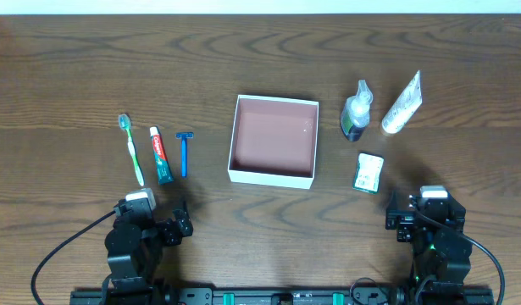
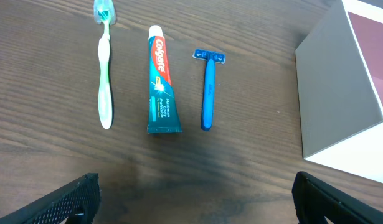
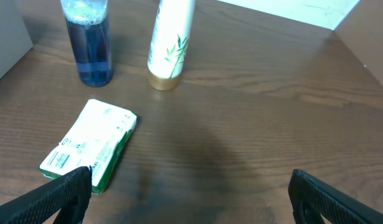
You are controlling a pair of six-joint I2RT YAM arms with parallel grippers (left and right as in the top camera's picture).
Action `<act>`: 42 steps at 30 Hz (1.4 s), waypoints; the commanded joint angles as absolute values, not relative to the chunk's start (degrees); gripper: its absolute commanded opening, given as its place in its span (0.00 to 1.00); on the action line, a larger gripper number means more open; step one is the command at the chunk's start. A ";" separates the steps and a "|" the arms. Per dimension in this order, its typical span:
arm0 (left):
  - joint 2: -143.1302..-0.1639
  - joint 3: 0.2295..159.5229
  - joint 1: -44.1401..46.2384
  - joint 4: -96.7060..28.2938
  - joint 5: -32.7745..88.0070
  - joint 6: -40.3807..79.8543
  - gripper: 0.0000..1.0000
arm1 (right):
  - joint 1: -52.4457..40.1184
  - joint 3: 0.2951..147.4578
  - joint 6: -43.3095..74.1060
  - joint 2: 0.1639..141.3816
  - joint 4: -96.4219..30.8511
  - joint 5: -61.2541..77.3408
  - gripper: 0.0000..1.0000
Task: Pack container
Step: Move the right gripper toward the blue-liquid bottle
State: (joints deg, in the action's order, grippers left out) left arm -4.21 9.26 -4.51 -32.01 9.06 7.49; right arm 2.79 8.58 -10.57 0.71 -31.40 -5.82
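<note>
Left gripper (image 2: pixel 194 186) and right gripper (image 3: pixel 190 180) gape empty, near-left and near-right of the container (image 1: pixel 271 177) (square, open-topped, nothing inside yet). Looks light, stiff-walled, likely to slide: pinch one wall's rim.

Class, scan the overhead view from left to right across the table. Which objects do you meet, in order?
toothbrush → toothpaste tube → blue razor → container → spray bottle → green-and-white box → white tube
</note>
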 commanded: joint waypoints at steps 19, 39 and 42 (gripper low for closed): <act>-3.70 8.56 -4.91 -31.81 9.87 7.73 0.98 | 3.20 8.43 -9.69 0.32 -31.24 -5.58 0.99; -3.70 8.56 -4.93 -31.81 9.87 7.75 0.98 | 3.20 8.43 -6.94 0.32 -21.56 4.16 0.99; -3.70 8.56 -4.91 -31.81 9.87 7.73 0.98 | 3.20 8.40 -5.58 0.32 -18.50 11.53 0.99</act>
State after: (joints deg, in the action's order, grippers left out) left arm -4.21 9.26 -4.51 -31.99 9.06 7.49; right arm 2.79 8.49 -8.43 0.69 -20.34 2.20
